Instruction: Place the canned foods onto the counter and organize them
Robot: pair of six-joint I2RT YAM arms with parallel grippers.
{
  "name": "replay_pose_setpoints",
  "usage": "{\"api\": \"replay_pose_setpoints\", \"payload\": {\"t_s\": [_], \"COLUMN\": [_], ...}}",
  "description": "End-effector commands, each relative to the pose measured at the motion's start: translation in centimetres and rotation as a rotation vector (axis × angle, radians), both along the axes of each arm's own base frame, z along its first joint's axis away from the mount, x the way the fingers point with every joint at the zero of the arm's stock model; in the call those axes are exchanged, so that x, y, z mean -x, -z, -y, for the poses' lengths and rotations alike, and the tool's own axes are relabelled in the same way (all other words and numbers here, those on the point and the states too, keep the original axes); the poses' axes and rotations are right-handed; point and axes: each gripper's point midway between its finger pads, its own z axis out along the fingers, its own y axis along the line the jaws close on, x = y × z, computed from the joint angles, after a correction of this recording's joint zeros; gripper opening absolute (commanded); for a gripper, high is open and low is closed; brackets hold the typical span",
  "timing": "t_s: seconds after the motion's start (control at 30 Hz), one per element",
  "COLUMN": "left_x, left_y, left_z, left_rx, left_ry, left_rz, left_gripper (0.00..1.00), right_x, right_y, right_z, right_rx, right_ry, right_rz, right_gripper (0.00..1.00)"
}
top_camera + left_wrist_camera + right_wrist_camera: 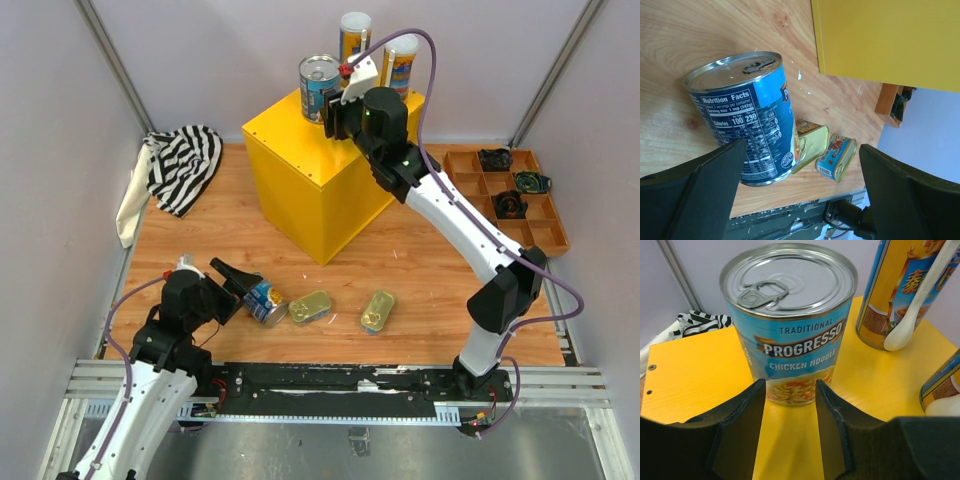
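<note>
Fingers (710, 180) of the left gripper (802, 145) are spread wide. The toppled blue can (750, 115) lies on its side on the wooden table (200, 240) just ahead of them, not gripped. Right of it, two golden tins (310, 306) also lie on the boards, near each other but apart. Further over, the yellow counter (300, 190) already carries three cans: an upright soup can (318, 85) towards the back left edge of its top and two tall slim cans (355, 35) beside it. The right gripper (790, 385) has its fingers (740, 425) drawn narrow just in front of that soup can, holding nothing. I'd call it half done: three up, three still to lift, and perhaps some tidying on top.
</note>
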Motion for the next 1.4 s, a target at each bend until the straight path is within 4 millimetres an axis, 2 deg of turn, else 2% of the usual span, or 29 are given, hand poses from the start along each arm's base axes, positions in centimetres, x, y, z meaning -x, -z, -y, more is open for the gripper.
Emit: {"api": "replay_pose_setpoints", "payload": {"t_s": [0.0, 0.37, 0.57, 0.73, 0.87, 1.13, 1.37], "left_x": [-0.7, -1.1, -0.9, -0.3, 0.6, 0.7, -0.7], "left_y": [0.1, 0.5, 0.5, 0.7, 2.0, 2.8, 3.1], "left_z": [0.0, 0.0, -0.2, -1.0, -1.9, -2.8, -2.9], "left_rx": [0.009, 0.017, 0.009, -0.022, -0.068, -0.053, -0.098], "left_ry": [-0.022, -0.034, -0.044, -0.07, -0.114, -0.21, -0.209], "left_rz": [0.009, 0.005, -0.006, -0.049, -0.155, -0.22, -0.227], "left_gripper": [0.99, 0.99, 0.99, 0.99, 0.99, 0.99, 0.99], "right_x": [-1.0, -2.2, -1.4, 1.4, 4.1, 8.9, 13.2], "right_y": [-2.2, -2.2, -2.7, -3.2, -3.0, 0.6, 4.2], "right_z": [0.9, 0.7, 0.7, 1.3, 1.8, 2.4, 4.0], "right_rx": [-0.047, -0.043, -0.051, -0.049, -0.041, -0.073, -0.071], "right_ry": [0.011, -0.004, -0.027, -0.04, -0.045, -0.056, -0.015], "right_rz": [0.026, 0.022, 0.018, 0.005, -0.015, -0.101, -0.175], "right_gripper": [0.45, 0.45, 0.5, 0.65, 0.72, 0.8, 0.87]}}
